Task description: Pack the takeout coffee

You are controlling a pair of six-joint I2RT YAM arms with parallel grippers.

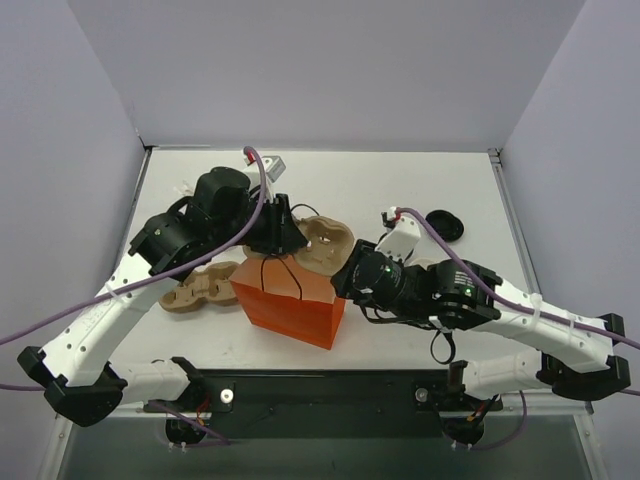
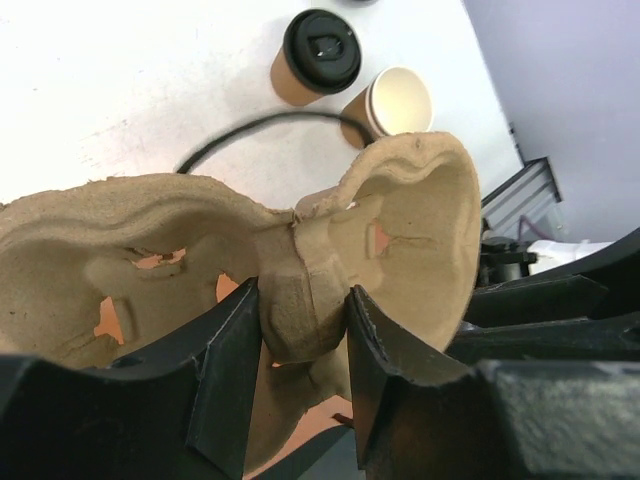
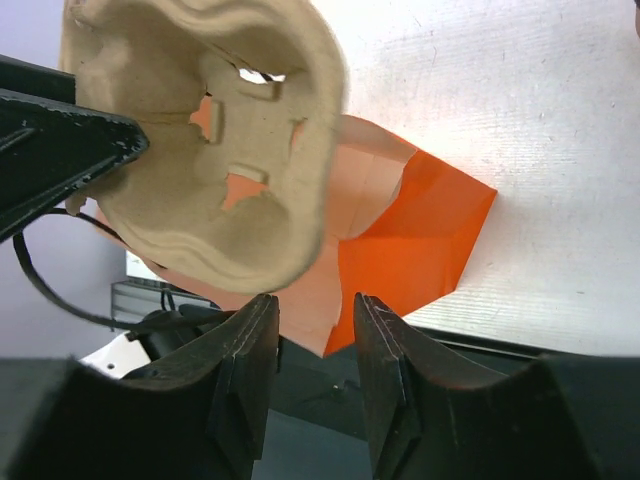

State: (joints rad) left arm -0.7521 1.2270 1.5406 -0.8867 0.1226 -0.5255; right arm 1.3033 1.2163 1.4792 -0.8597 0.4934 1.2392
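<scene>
The takeout coffee [image 2: 316, 55], a tan cup with a black lid, stands on the white table in the left wrist view, next to a like cup without a lid [image 2: 397, 100]. The lidless cup is mostly hidden in the top view. My left gripper [image 2: 303, 330] is shut on the middle ridge of a pulp cup carrier [image 2: 400, 220] and holds it above the open orange bag [image 1: 290, 300]. The carrier also shows in the top view [image 1: 325, 245]. My right gripper [image 3: 312, 350] is open and empty beside the bag's [image 3: 415, 240] top edge, just below the held carrier [image 3: 200, 130].
A second pulp carrier [image 1: 200, 285] lies on the table left of the bag. The takeout coffee stands at the right rear. The bag's black handle [image 1: 283, 272] loops over its opening. Grey walls close in the table on three sides.
</scene>
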